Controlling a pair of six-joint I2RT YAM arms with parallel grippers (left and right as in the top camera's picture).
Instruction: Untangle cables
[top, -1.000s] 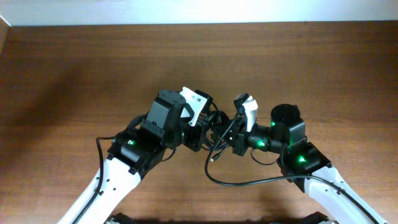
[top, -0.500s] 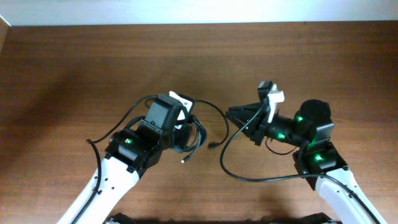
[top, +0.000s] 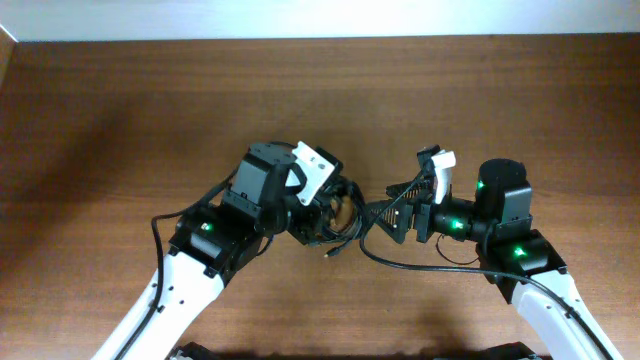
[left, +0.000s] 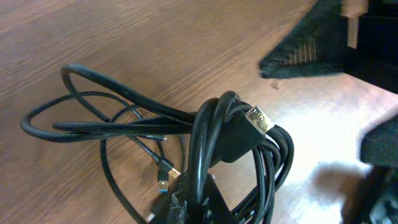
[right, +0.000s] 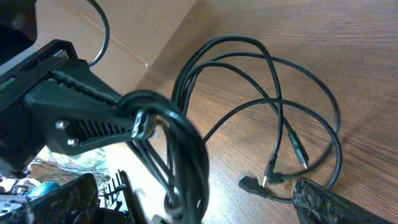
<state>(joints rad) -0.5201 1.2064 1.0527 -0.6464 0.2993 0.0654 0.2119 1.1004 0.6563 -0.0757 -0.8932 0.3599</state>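
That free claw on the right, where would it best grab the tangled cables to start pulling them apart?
Probably a single loose loop of the cables, away from where the left gripper clamps them. Out there the strands hang fanned apart in the air over the table, so the open right gripper could come down from above around just one.

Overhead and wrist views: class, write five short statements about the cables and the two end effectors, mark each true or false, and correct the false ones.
1. The left end effector is shut on a bundle of the cables. True.
2. The right end effector grips a cable. False: its jaws stand open beside the bundle, gripping nothing.
3. The cables are white. False: they are black.
4. A metal-tipped plug shows on the held bundle. True.
5. Loops of cable hang from the bundle over the brown wooden table. True.
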